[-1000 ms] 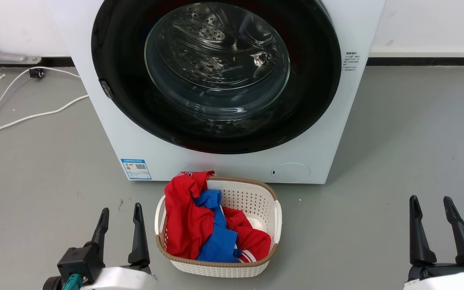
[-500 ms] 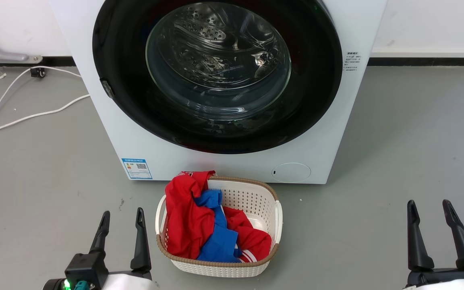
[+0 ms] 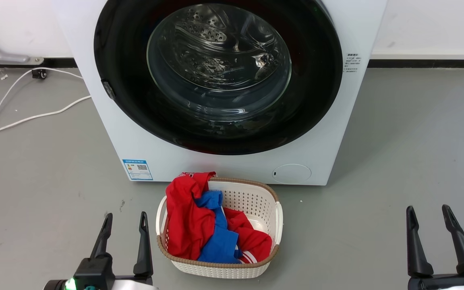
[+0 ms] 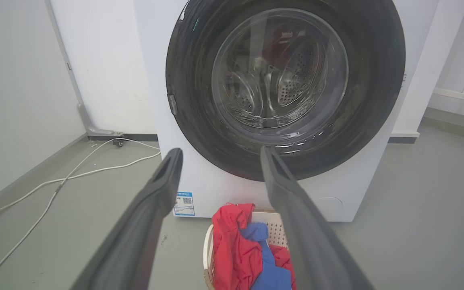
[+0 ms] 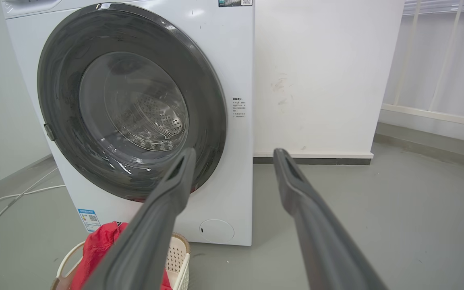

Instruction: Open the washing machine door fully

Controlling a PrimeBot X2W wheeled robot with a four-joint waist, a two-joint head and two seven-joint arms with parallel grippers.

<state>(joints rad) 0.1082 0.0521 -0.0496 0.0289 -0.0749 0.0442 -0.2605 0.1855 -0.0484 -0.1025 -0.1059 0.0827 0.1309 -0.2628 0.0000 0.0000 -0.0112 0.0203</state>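
Note:
The washing machine door [image 3: 312, 100] is a big round glossy black disc with a clear glass bowl in its centre. It lies flat against the white machine front [image 3: 328, 157], shut. It also shows in the left wrist view as the door [image 4: 377, 80] and in the right wrist view as the door [image 5: 67, 133]. A small latch tab [image 3: 108, 89] sits on its left rim. My left gripper [image 3: 124, 219] is open at the lower left, well short of the machine. My right gripper [image 3: 426, 212] is open at the lower right, over bare floor. Both hold nothing.
A white woven basket [image 3: 256, 197] with red and blue clothes [image 3: 199, 225] stands on the floor right before the machine, between my grippers. White cables [image 3: 26, 119] trail over the grey floor at the left. A white wall [image 3: 429, 24] runs behind.
Both grippers have sunk a little toward the bottom edge of the head view. The door has stayed shut and the basket has not moved.

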